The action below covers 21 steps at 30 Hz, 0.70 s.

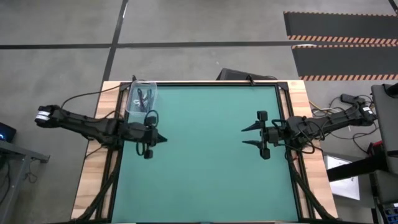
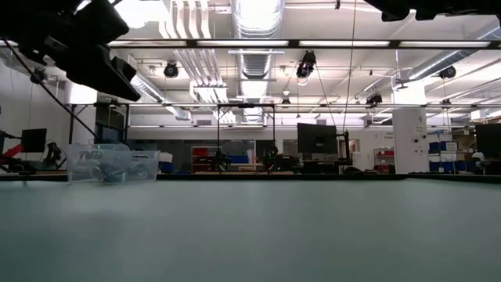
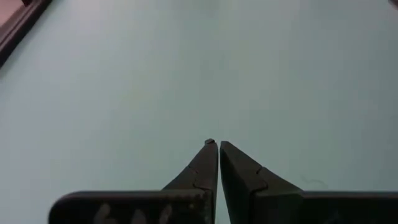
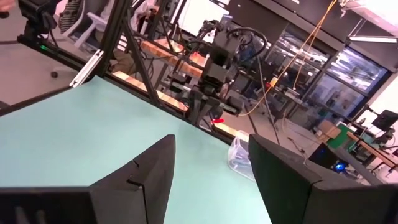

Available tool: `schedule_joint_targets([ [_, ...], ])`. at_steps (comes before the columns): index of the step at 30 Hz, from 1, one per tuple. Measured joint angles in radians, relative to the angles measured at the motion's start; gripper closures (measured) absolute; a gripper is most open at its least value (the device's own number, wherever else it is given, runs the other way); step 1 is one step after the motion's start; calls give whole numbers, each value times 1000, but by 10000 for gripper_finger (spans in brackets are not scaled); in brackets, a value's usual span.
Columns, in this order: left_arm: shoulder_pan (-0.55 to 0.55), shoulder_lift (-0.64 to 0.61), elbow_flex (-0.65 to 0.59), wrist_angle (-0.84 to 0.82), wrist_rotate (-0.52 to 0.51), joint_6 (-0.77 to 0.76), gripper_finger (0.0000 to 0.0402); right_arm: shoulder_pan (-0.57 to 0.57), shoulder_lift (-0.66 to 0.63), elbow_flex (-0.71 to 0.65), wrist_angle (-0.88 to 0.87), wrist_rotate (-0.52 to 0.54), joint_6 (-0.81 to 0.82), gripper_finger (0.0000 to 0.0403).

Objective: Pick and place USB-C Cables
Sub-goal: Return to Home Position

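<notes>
**Cables in the bin, both grippers empty**

We find the left gripper (image 1: 160, 139) pinched fully closed on nothing, above the left side of the table (image 1: 205, 174). The right gripper (image 1: 244, 136) is spread wide, also empty, at the right side. The USB-C Cables (image 1: 143, 97) lie in the transparent bin (image 1: 130, 104) at the far left corner, just beyond the left gripper. We judge them light, limp and springy. Take hold across the bundled middle, not at a loose end or plug.
</notes>
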Motion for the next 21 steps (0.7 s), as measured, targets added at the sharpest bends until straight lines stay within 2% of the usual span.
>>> schedule_joint_targets([
  [12,0,-311,-146,34,0,1,401,0,-128,-71,0,2,0,207],
  [21,0,-468,-239,38,0,5,402,0,-309,-163,-3,82,-11,207],
])
